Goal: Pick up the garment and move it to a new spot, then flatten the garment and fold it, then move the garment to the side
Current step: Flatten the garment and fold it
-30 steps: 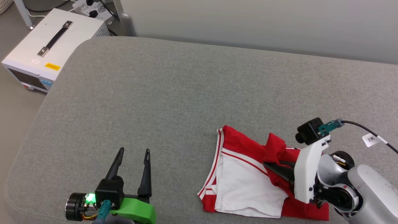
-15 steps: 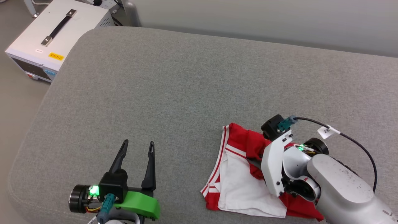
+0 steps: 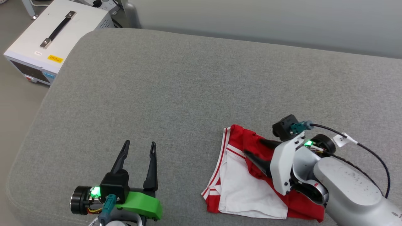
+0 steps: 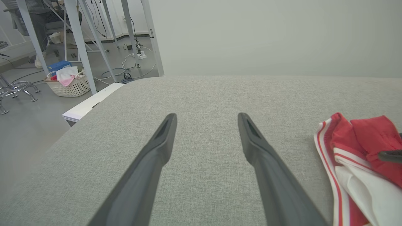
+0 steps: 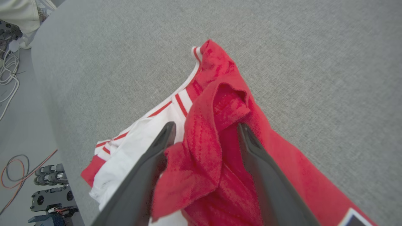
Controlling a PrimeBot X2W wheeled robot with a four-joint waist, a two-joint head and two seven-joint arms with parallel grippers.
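Item 1. Left tool [image 3: 139,143]: one, fingers spread wide, nothing between them, over bare grey cushion [image 3: 188,88].

Item 2. Right tool [image 3: 253,146]: one, fingers standing apart. A raised red fold lies between them in the right wrist view [image 5: 206,124], unpinched.

Item 3. Garment [image 3: 248,191]: one, red with a white panel and red-and-white striped trim. It lies bunched on the cushion under and around the right tool and well to the right of the left tool. Its striped edge is the part nearest the left tool [image 4: 207,115].

Item 4. White case [image 3: 47,34]: one, with a black handle, on the floor beyond the cushion's corner, far ahead-left of the left tool.

Item 5. Basket [image 4: 71,88]: one, woven, on the floor farther off. It contains pale and pink cloth [image 4: 66,77], count unclear.
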